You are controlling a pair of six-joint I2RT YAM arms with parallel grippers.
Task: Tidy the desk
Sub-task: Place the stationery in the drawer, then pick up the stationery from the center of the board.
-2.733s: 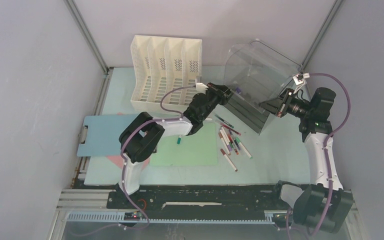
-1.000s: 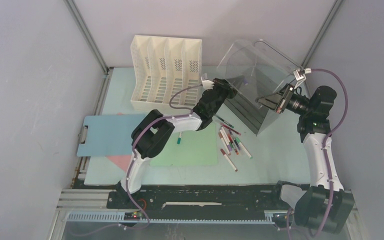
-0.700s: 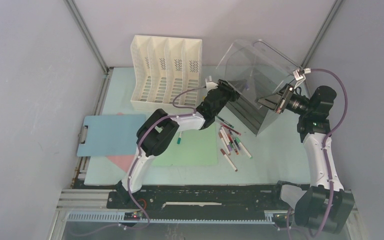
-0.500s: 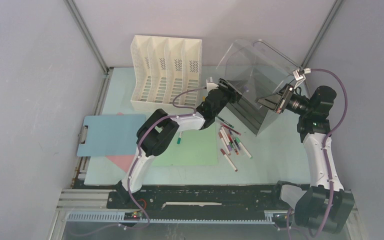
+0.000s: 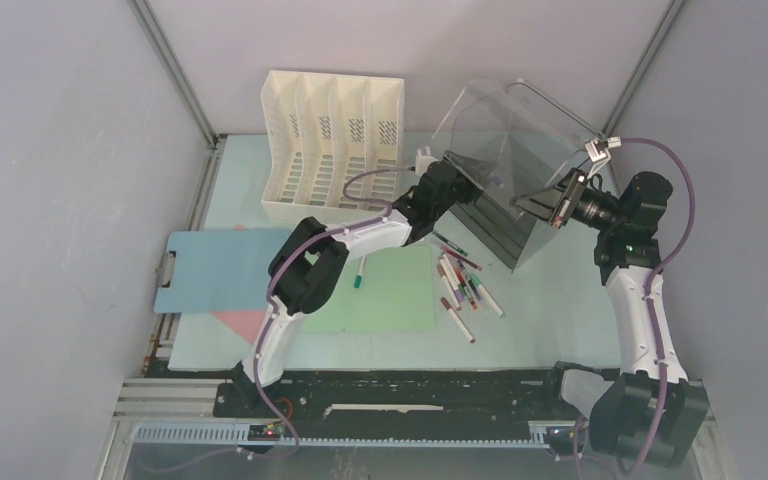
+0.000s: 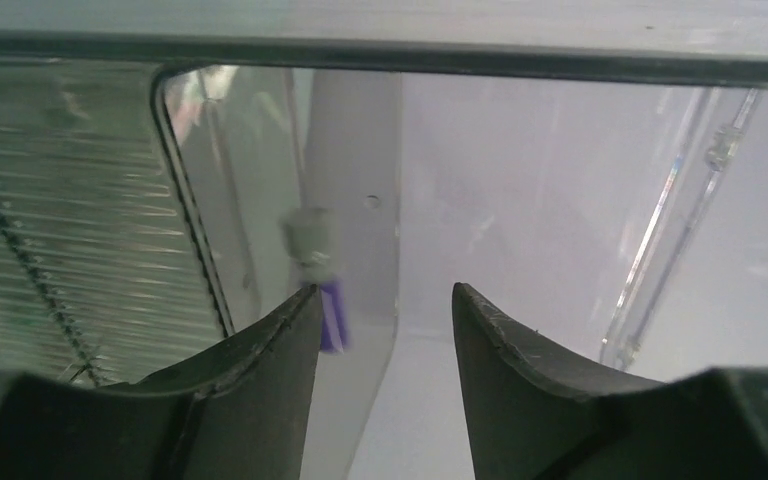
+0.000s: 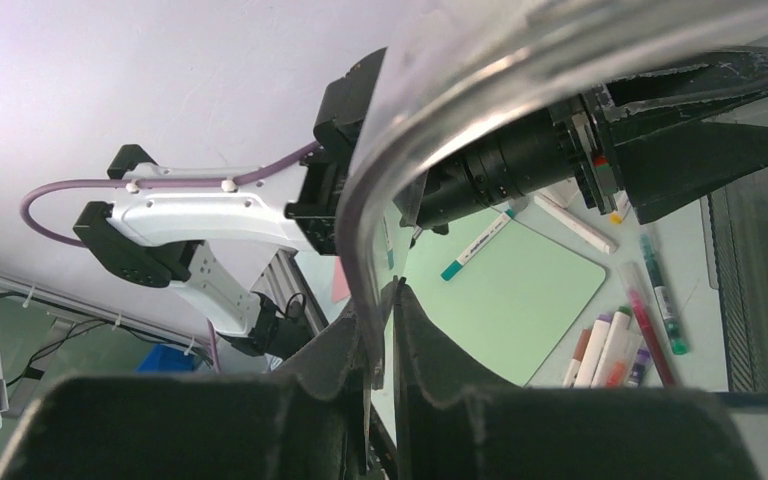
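Grey walls (image 5: 60, 200) enclose the worktop (image 5: 560, 300) and strewn markers (image 5: 465, 290). The left jaws gape empty; right jaws pinch the bin (image 5: 505, 130).

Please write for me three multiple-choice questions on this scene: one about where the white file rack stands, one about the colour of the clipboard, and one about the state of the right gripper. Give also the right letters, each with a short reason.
1. Where on the desk does the white file rack stand?
A. at the near edge
B. at the far edge, left of the clear bin
C. in the middle

2. Which colour is the clipboard?
A. red
B. black
C. light blue

3. In which state is the right gripper?
A. shut on the rim of the clear bin
B. open, holding nothing
C. shut on the white file rack

Answers:
1 B: the top view shows it by the back wall, beside the bin.
2 C: its flat board is pale blue in the top view.
3 A: the right wrist view shows it pinched on the transparent rim.
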